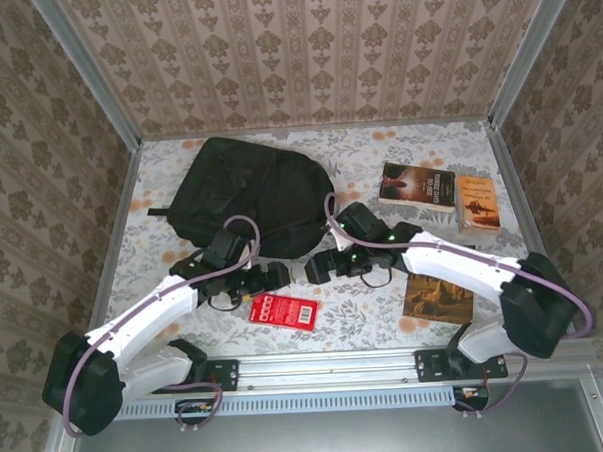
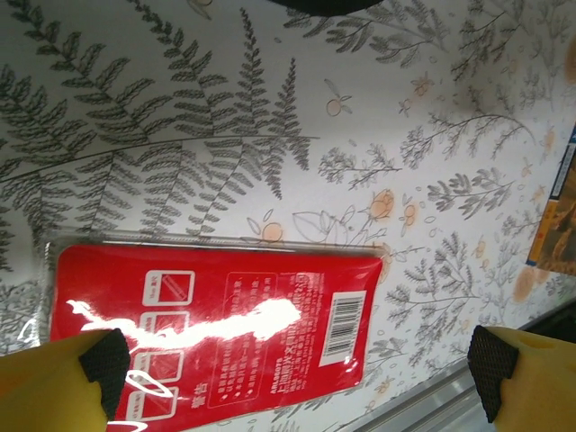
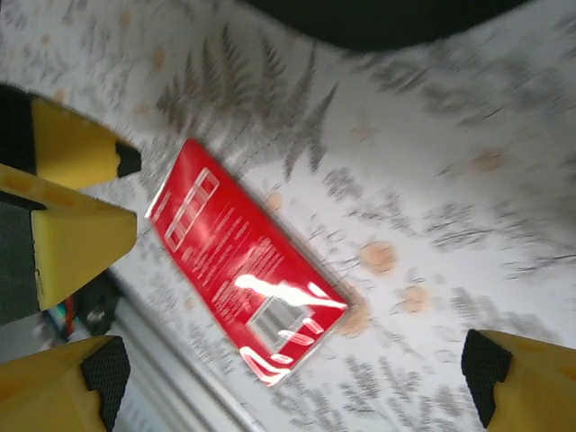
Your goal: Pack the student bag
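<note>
The student bag is laid flat at the far left of the table, beyond both arms. Its zip is probably best opened first. The left gripper and right gripper are spread wide, nothing held. The red packet (barcode visible, print unreadable) is best approached squarely.

Bright, even light is falling on my table, leaving soft shadows. Glare is streaking the red packet below my left wrist; my right wrist's view is blurring.
</note>
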Action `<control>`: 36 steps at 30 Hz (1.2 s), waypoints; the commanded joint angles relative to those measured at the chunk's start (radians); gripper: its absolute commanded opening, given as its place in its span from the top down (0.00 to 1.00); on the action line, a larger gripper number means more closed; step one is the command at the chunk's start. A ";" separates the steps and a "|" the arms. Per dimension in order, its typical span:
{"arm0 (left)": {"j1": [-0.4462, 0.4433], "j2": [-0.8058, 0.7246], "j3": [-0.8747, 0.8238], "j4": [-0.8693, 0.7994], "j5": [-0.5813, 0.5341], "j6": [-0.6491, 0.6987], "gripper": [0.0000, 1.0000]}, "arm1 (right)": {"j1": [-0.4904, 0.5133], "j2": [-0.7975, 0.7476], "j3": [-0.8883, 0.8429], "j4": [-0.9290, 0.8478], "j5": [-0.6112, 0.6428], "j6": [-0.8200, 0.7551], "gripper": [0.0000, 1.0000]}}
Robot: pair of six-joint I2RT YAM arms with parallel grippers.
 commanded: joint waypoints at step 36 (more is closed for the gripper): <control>0.015 0.196 -0.160 0.141 0.166 0.014 0.00 | -0.002 0.325 -0.137 0.420 -0.510 0.277 0.31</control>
